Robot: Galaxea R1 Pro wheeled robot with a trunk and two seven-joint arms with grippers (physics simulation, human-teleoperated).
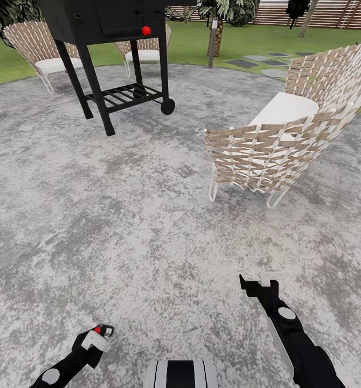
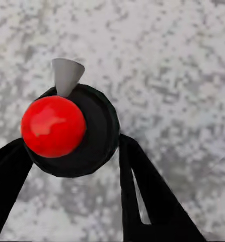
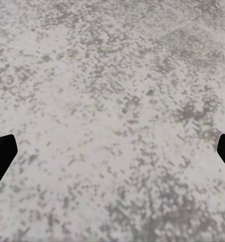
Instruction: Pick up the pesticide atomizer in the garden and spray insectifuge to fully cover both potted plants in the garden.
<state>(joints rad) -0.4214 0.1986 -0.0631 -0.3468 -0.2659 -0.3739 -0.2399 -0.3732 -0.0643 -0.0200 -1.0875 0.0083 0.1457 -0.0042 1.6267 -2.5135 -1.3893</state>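
- Paving (image 1: 121,215) of mottled grey stone spreads round under the robot and takes up most of the head view, with green lawn (image 1: 191,46) and a brown slatted fence (image 1: 331,16) beyond its far edge.
- Woven chair (image 1: 288,140) with a white cushion stands ahead to the right; two more like it sit at the far left (image 1: 37,48) and behind the grill (image 1: 143,54).
- Black grill (image 1: 110,48) on legs stands ahead to the left, a red knob (image 1: 146,30) on its front; this knob is not the sprayer's nozzle.
- Flat stepping stones (image 1: 266,62) lead off across the lawn past a thin trunk (image 1: 214,43).
- Right arm reaches forward low at the right; the right gripper (image 1: 260,283) is spread wide with nothing between its fingers, whose dark tips (image 3: 1,156) sit at the two edges of the right wrist view over bare paving.
- Left gripper (image 1: 97,337) is pinching the atomizer (image 2: 74,131), a dark bottle with a red top (image 2: 53,126) and a pale nozzle cone (image 2: 67,75), held between the two black fingers (image 2: 152,196).
- No potted plant can be made out here, so the step in hand looks like travel towards them.
- Doing it well likely means keeping the left grip firm, carrying the bottle level, steering between grill and chair, and turning the nozzle to face the leaves before spraying.
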